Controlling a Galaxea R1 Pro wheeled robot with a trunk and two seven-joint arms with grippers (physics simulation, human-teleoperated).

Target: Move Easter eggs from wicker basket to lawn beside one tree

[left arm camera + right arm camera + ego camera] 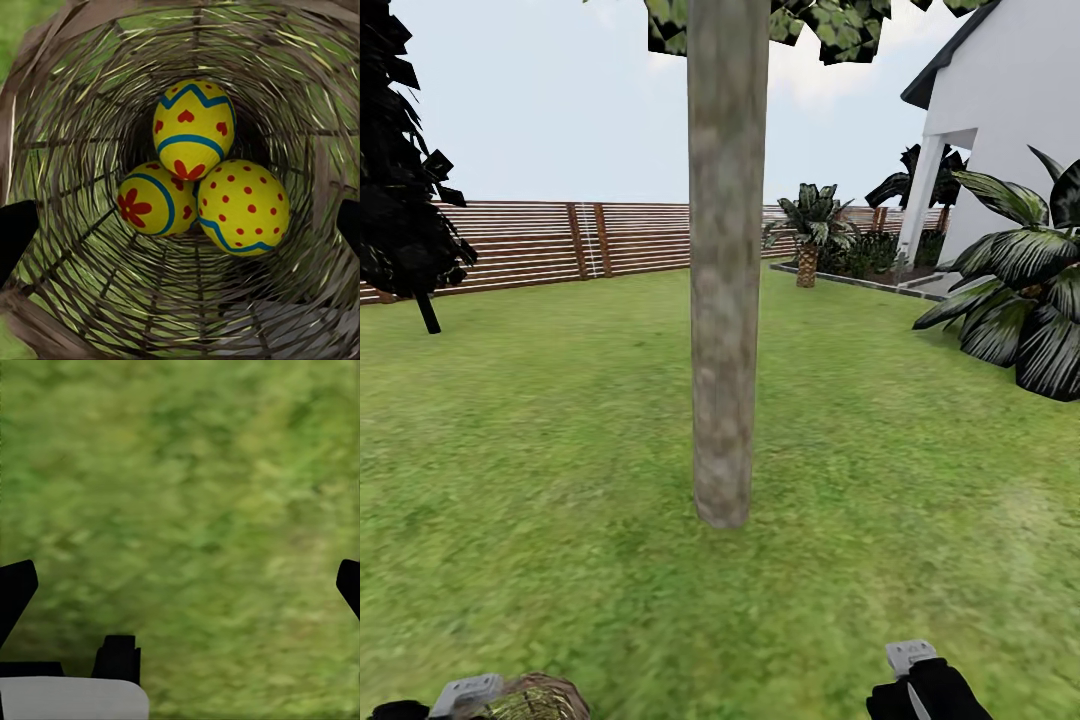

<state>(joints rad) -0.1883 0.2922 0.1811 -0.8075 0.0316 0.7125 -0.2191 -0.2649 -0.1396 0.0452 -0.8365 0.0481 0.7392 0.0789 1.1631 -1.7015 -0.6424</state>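
At frame centre of the head view, the tree (726,260) rises as a straight, mottled grey-brown trunk from the lawn (560,450), its base well below mid-frame and its leafy canopy cut off by the top edge. Behind it, a slatted wooden fence (560,240) crosses the left and middle background; a black tree (405,190) stands at the far left, a short palm (808,235) right of centre, broad-leaved plants (1020,290) at the right edge, and a white house (1010,130) at the upper right.

Along the bottom edge of the head view, the left gripper (465,693) sits at lower left, touching the woven rim of the basket (535,698); the right gripper (910,660) sits at lower right, over bare grass and apart from the tree.

The left wrist view looks straight down the basket (75,225). Three eggs (196,176) lie at its bottom, touching one another: one with blue zigzag and red hearts (193,126), one with a red flower (154,202), one with red dots (241,206). Dark fingertips (15,232) show at both side edges, outside the weave; whether the left gripper clasps the basket cannot be told.

The right wrist view shows blurred grass (195,510), with the right gripper's fingertips (16,589) spread wide at opposite edges, nothing between them: released.
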